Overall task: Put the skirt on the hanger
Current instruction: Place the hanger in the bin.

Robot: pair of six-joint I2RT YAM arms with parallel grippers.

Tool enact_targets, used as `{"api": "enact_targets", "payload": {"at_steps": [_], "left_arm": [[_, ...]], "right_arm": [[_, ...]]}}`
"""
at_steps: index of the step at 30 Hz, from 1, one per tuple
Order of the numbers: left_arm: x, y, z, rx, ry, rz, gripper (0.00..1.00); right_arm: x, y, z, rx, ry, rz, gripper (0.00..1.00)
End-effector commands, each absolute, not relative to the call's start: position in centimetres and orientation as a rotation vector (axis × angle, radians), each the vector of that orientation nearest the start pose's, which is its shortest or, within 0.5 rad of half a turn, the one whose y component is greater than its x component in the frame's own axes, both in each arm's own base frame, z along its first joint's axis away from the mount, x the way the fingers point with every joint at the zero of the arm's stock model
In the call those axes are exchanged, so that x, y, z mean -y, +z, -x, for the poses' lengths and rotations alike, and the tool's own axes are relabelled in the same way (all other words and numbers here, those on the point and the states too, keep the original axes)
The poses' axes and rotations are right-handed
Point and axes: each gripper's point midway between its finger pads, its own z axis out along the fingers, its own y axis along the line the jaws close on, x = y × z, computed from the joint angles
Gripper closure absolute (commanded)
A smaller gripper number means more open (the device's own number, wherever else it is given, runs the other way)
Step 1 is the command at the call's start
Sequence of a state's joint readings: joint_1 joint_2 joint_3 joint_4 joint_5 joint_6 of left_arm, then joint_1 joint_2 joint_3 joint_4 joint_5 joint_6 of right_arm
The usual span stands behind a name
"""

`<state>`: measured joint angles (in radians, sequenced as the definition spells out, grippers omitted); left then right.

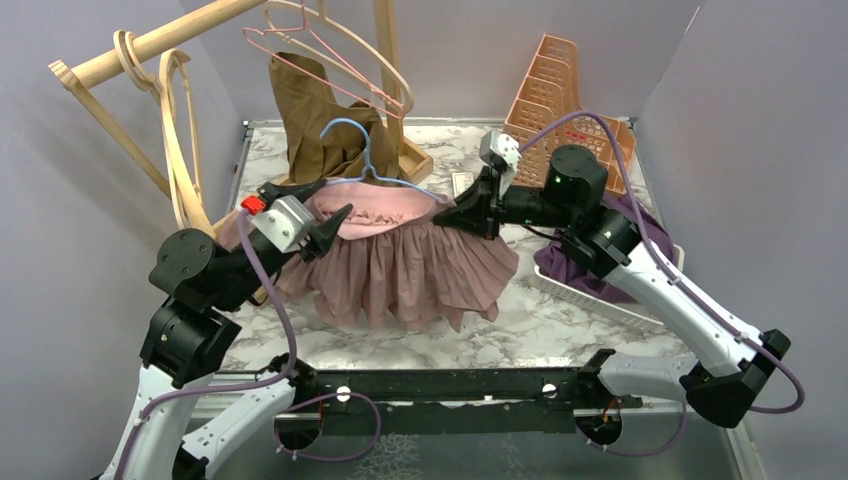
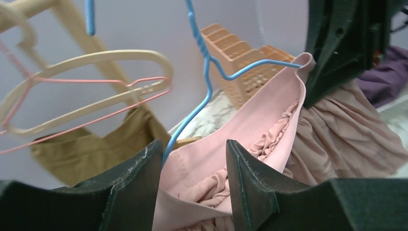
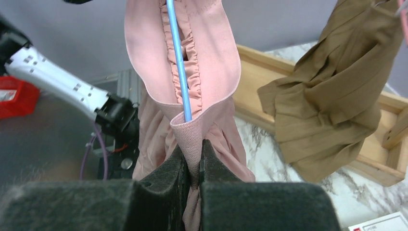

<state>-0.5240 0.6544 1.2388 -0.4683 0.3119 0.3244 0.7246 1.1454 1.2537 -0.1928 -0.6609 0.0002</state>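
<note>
Bare marble table [image 1: 560,340] in front of skirt [image 1: 400,270], wooden rack [image 1: 150,45], brown garment [image 1: 315,125], orange organizer [image 1: 550,90] crowding behind

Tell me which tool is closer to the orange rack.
Right. The right tool pinches the skirt at its waistband, in front and left of the orange rack; the left tool stands open at the waistband's other end, farther left.

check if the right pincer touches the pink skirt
Touching. Right wrist view shows the right pincer clamped on the pink skirt, waistband squeezed between its fingers.
</note>
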Motion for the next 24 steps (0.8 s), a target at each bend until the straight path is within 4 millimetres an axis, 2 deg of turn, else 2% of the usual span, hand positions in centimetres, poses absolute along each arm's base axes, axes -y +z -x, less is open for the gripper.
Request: {"api": "enact_targets", "payload": {"at_steps": [1,4,7,12,18,21,24], "left_arm": [[11.1,48.4,-18.2,-1.217,-0.291,-0.57,0.47],[10.6,49.0,-16.8,-1.179,-0.32,-0.554,0.47],[10.8,48.1,-15.5,-1.173,-0.381,-0.555,0.47],[12.1,45.7,-13.4,-1.185,-0.525,-0.589,0.47],[14.3,42.5,-10.4,-1.206,-0.695,-0.737,0.47],[14.8,41.1,-9.6,-1.232,-0.743,-0.775,0.48],[14.7,40.6,-9.2,-1.248,-0.759,-0.772,0.48]], "right_arm": [[-32.6,45.8,-23.3,-1.233,0.999,0.866,0.99],[-33.9,47.2,-24.7,-1.236,0.967,0.792,0.99],[-35.3,48.7,-25.9,-1.242,0.943,0.706,0.99],[-39.5,49.5,-27.3,-1.255,0.901,0.685,0.99],[-44.0,49.5,-29.0,-1.296,0.831,0.639,0.99],[-46.3,49.8,-29.6,-1.282,0.83,0.64,0.99],[-48.7,49.8,-30.6,-1.277,0.849,0.638,0.99]]}}
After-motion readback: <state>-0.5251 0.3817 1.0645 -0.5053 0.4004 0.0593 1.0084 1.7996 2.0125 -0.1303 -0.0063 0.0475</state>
